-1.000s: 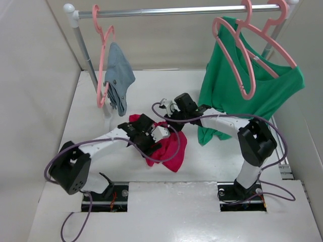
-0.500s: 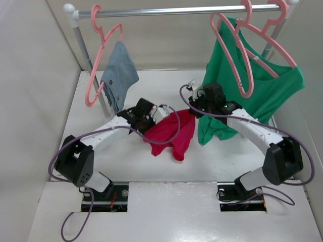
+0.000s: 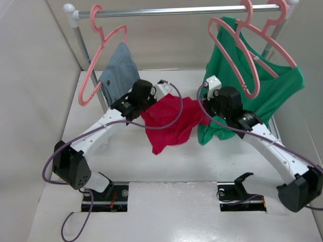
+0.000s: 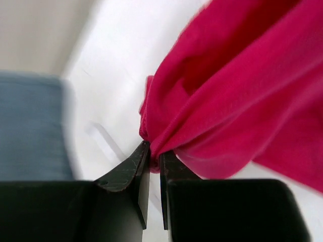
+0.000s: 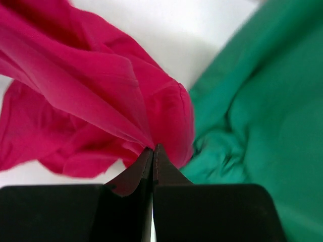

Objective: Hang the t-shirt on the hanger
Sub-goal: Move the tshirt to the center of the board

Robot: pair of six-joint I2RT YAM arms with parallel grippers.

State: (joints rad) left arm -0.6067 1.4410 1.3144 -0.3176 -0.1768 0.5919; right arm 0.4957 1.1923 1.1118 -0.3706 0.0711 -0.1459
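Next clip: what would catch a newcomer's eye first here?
The crimson t-shirt is stretched across mid-scene, pinched at one edge by the left gripper and at the other by the right gripper. Behind it, the rail carries a large green top at right and a grey-blue cloth at left.

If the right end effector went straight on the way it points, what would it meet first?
The t-shirt it grips, bunched right ahead of the right end effector; past that, probably the white table, the green top just beside. Depth is unclear.
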